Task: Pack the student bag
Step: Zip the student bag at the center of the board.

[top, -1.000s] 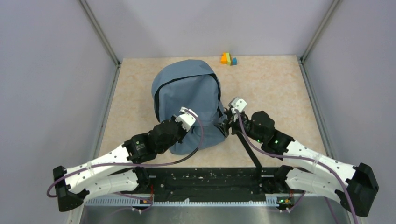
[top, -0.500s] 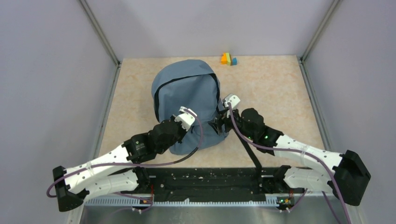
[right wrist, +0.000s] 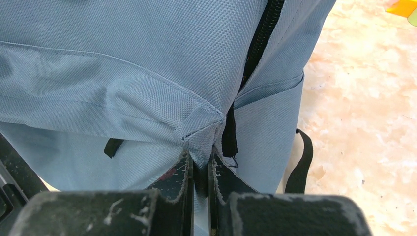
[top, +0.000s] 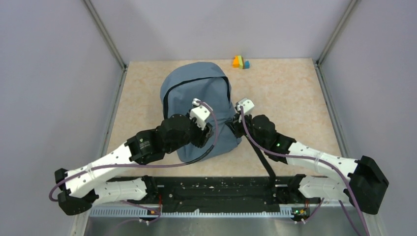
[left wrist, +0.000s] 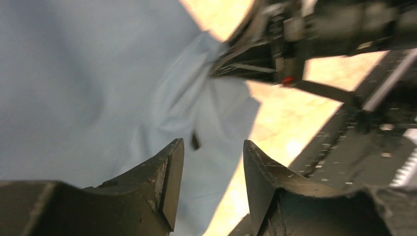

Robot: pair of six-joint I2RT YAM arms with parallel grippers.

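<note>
The bag [top: 196, 98] sits on the desk [top: 295, 98], a little left of the middle. Its rounded top points toward the far wall and its bottom end toward the bases of my arms. It is grey-blue cloth, and a black zipper [right wrist: 260, 34] runs down its right side.

My right tool [right wrist: 200, 162] is clamped on the bag. Its two fingers are pressed together with a pinched corner of cloth between them, just where a seam comes to a point beside the lower end of the zipper. The cloth puckers up out of the fingers into a small peak. Just right of the pinch a black tab [right wrist: 228, 140] hangs down from the zipper line. Further right a black strap [right wrist: 304, 157] loops off the bag's edge, over the desk. To the left, a short black loop [right wrist: 113, 146] lies on the lower panel of the cloth. From above, this tool meets the bag at its right edge.

My left tool [left wrist: 212, 147] hangs over the front of the bag with its fingers apart. Nothing lies between them; the bag's cloth and a strip of the desk show behind the gap. That wrist view is blurred, and I cannot tell whether the fingertips touch the cloth. My right arm [left wrist: 319, 29] crosses its upper right corner, at the bag's edge.

At the far edge of the desk, well apart from the bag, lies a small cluster of coloured blocks [top: 240, 62], touching one another.
</note>
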